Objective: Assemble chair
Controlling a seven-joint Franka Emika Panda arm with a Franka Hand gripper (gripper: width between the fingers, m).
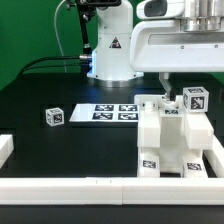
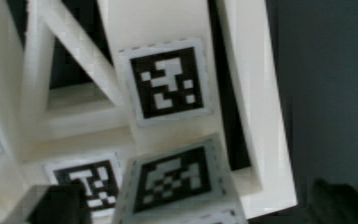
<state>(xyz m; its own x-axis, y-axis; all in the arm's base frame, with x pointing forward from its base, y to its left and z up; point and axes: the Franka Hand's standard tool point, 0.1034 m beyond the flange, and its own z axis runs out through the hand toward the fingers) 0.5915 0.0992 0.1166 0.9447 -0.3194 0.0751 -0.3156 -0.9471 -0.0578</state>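
Exterior view: the chair (image 1: 168, 140), partly built into a blocky white stack, sits on the black table (image 1: 60, 90) toward the exterior view's right, just behind the front rail (image 1: 90, 188). A tagged cube (image 1: 194, 100) sits on top of it. The gripper (image 1: 177, 88) hangs right over the stack. One finger shows coming down beside the cube; the other I can't make out, so there's no reading the jaw gap from here.

The wrist view fills that in. The fingertips (image 2: 60, 205) show as two dark blurs far apart, so the jaws are spread wide, with nothing visibly clamped. Past them is a close-up of the chair parts: slanted white bars, one long straight edge, several tags. It's too close to say which part is which.

Only the exterior view has the rest. A small block (image 1: 54, 116) with a tag lies alone on the exterior view's left, well apart from the chair. The marker board (image 1: 115, 110) lies flat between the two, in front of the robot base (image 1: 110, 55). A side rail (image 1: 5, 150) sits at the far left edge. The arm's wide white body blocks the area behind the chair.
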